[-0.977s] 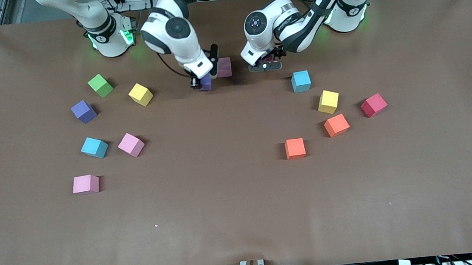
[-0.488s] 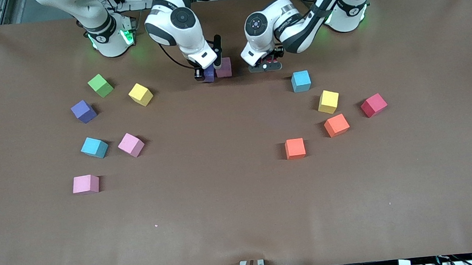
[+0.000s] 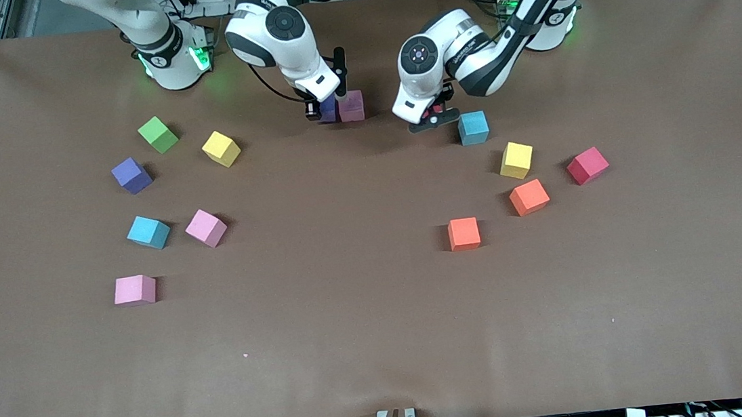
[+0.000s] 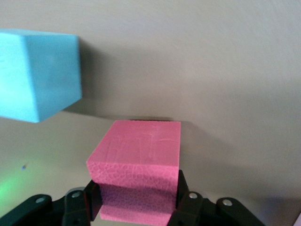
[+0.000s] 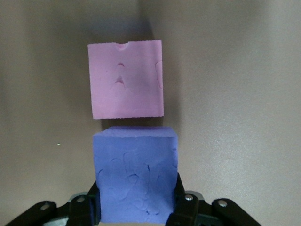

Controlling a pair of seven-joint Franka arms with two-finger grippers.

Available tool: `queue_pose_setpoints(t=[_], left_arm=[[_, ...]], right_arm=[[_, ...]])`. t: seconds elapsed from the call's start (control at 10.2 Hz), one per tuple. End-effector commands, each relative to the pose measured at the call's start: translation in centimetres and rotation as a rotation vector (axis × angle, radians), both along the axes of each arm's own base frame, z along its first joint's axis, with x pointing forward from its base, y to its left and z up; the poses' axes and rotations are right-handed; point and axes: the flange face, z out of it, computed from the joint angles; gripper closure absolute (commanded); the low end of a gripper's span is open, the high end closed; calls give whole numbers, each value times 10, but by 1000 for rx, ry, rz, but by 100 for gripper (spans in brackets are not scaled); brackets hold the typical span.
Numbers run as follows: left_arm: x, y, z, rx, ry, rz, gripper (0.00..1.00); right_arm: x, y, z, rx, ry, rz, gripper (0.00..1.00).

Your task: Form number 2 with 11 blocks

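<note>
My right gripper (image 3: 326, 112) is shut on a purple block (image 5: 136, 179), which sits right beside a pink block (image 3: 352, 106) with a narrow gap between them (image 5: 126, 79). My left gripper (image 3: 432, 118) is shut on a red block (image 4: 136, 160), held just above the table next to a blue block (image 3: 473, 128). Loose on the table toward the right arm's end lie a purple block (image 3: 131, 175), a blue block (image 3: 148, 232) and two pink blocks (image 3: 206, 228) (image 3: 134, 290). Two orange blocks (image 3: 529, 196) (image 3: 464, 233) and a red block (image 3: 588, 165) lie toward the left arm's end.
A green cube (image 3: 158, 134) and a yellow cube (image 3: 221, 148) lie near the right arm's base. Another yellow cube (image 3: 517, 160) sits between the blue block and the orange ones. The brown table (image 3: 354, 319) stretches wide toward the front camera.
My left gripper closed on the red block and carried it toward the blue block. My right gripper brought the purple block up beside the pink block.
</note>
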Motion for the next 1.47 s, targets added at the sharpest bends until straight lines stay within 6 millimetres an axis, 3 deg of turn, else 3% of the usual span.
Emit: queue_pose_setpoints(t=[0.0, 0.2, 0.59, 0.68, 1.37], left_arm=[[15, 3, 20, 64, -18, 164, 100], [42, 13, 31, 74, 13, 343, 100], [62, 22, 42, 121, 69, 603, 100], [73, 34, 42, 125, 70, 646, 100], [77, 35, 43, 105, 90, 687, 100]], right_arm=[[-3, -4, -1, 5, -5, 18, 43], [-4, -3, -6, 19, 11, 14, 43], [-6, 0, -11, 43, 21, 17, 43], [-6, 0, -11, 43, 21, 20, 43], [-6, 1, -20, 64, 33, 30, 43]])
